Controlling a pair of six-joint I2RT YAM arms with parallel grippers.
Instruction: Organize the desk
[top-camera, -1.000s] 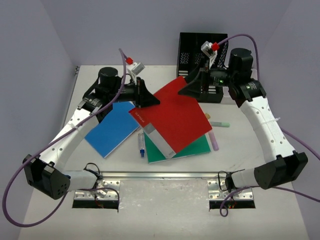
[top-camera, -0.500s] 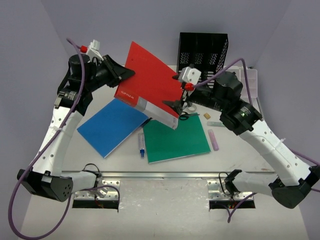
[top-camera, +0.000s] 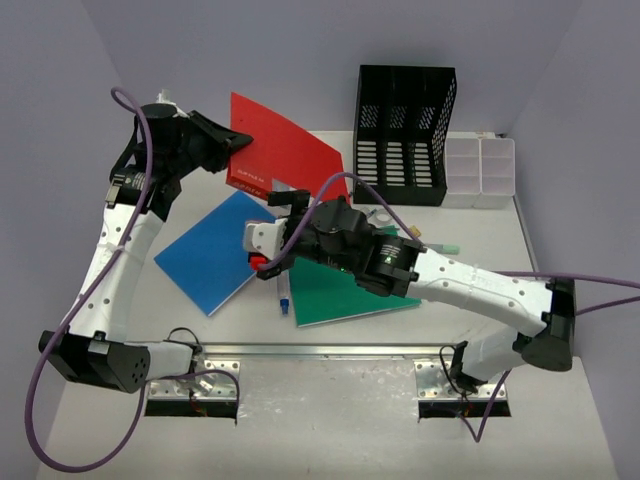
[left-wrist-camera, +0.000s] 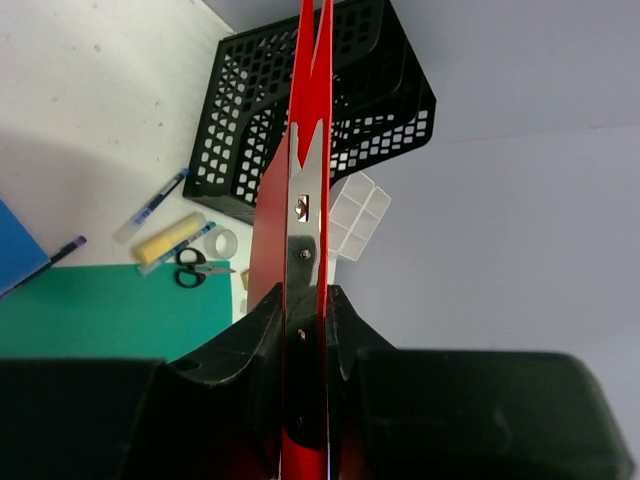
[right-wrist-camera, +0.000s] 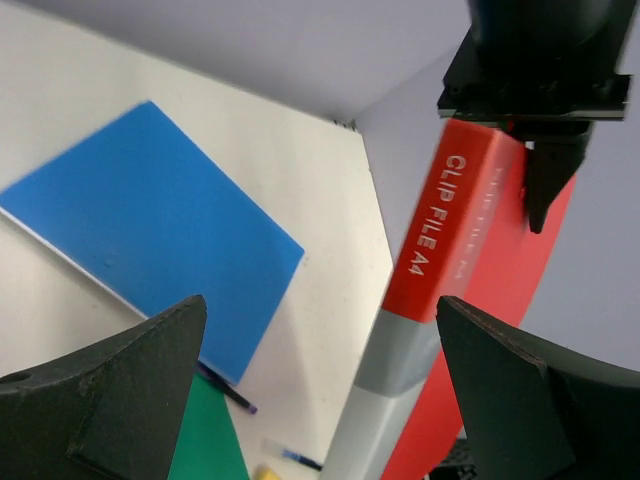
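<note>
Above the desk (top-camera: 340, 335), left gripper (top-camera: 228, 150) clamps red file (top-camera: 290, 150) (lettering (right-wrist-camera: 440, 215) legible right-wrist only); right gripper (right-wrist-camera: 318, 320) gapes.

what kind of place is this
Likely a robot lab bench staged as an office desk: a white desk boxed in by plain walls, a black mesh file holder at the back, and a blue folder and green folder lying on it.

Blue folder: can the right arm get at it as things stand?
Probably yes. The blue folder lies flat with nothing on it, the right gripper hangs open high above the desk by the red file's spine, and the left gripper holds the red file lifted clear of it.
</note>
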